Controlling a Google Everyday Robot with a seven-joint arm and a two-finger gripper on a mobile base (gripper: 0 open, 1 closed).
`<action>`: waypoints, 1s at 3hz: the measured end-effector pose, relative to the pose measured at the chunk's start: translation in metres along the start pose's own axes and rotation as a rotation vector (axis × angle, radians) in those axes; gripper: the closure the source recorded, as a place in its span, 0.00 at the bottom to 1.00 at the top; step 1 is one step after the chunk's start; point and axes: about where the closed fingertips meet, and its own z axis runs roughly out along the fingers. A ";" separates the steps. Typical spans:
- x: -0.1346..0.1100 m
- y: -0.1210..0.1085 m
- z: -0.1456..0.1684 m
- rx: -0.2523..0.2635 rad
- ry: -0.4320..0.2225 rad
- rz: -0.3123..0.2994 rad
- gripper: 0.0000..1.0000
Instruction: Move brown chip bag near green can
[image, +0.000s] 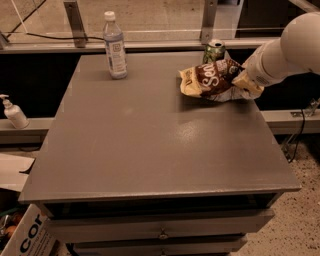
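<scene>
Camera view: my gripper (241, 81) over table (150, 145) toward 1 o'clock, opening at right end of brown chip bag (210, 80). Bag crumpled, shadow beneath. Green can (215, 50) at bag's 12 o'clock, just behind; contact unclear. Bottle (115, 46) toward table's 11 o'clock.

The gripper (242, 83), at the right end of the crinkly brown chip bag with cream ends (210, 82), is mostly hidden by the white robot arm (285, 47), itself cut off by the right edge. The bag covers the lower body of the small dark green metal can (215, 49); whether they touch cannot be told. Lettering on the clear plastic bottle (115, 47) is too small to read.
</scene>
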 end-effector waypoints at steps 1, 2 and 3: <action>0.003 0.006 0.008 -0.019 0.002 0.006 0.58; 0.003 0.010 0.012 -0.030 0.001 0.007 0.36; 0.002 0.011 0.015 -0.037 0.001 0.009 0.12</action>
